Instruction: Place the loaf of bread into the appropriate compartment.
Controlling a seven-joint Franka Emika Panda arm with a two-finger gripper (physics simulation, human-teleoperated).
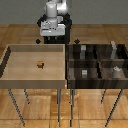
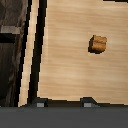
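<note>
Bread (image 1: 40, 63) lies alone on the floor of the tan tray (image 1: 10, 65), gripper (image 1: 52, 30) raised behind it.

The exterior view shows the divided bin (image 1: 71, 62) with a grey cube (image 1: 84, 73) in one section; the wrist view shows the loaf's crust close up and only the fingertips (image 2: 40, 104), apart, holding nothing.

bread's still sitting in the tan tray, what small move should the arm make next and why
Probably move the gripper over the loaf of bread and lower toward it. The loaf lies alone on the light tan tray, nothing grasping it, while the arm sits back behind the tray's far wall. In the wrist view the loaf is off-centre, so centring comes first.
</note>
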